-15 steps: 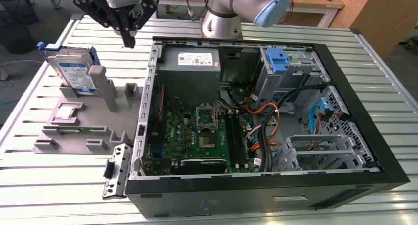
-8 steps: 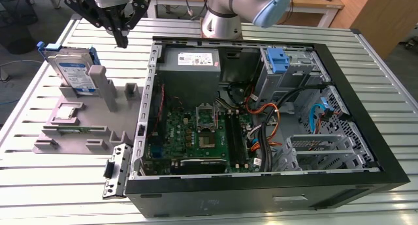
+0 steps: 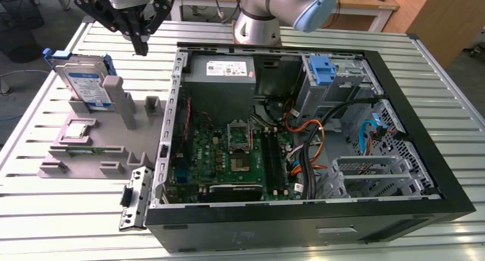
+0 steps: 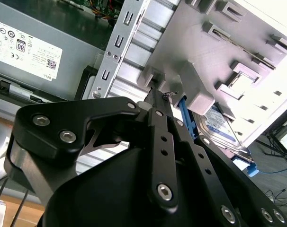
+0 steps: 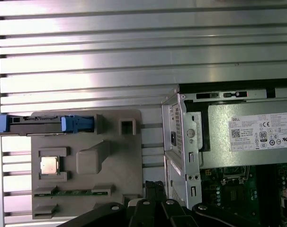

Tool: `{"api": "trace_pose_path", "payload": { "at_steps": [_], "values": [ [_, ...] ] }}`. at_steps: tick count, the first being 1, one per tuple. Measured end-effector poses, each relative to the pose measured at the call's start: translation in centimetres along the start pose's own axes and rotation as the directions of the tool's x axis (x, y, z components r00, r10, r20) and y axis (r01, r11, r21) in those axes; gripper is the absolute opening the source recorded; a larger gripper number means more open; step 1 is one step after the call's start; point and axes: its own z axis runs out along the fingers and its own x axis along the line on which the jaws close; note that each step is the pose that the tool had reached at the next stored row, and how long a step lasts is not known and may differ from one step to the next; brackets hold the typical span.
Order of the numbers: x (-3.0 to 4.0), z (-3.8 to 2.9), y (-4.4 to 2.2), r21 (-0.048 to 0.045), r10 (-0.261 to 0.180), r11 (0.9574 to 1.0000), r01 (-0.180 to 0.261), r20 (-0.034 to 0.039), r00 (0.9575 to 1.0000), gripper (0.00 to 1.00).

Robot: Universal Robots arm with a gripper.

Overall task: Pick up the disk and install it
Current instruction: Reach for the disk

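Silver rectangular metal hard disk [image 3: 87, 86] in its blue plastic carrier stands on edge in the grey plastic fixture block [image 3: 79, 156], on the exterior view's left of the open black PC case [image 3: 435, 159]. Black two-finger gripper [image 3: 141, 47] hangs above the fixture, near the disk but not touching it. Fingers pinched together, empty.

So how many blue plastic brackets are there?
2. One frames the disk on the grey fixture; a bare bracket sits at the case's drive cage. More may be hidden.
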Motion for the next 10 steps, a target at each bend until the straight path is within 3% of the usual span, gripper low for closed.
{"api": "trace_pose_path", "payload": {
  "at_steps": [10],
  "values": [
    [0.61, -0.02, -0.05, -0.0001, 0.0, 1.0, 0.0, 0.0013, 1.0, 0.1]
  ]
}}
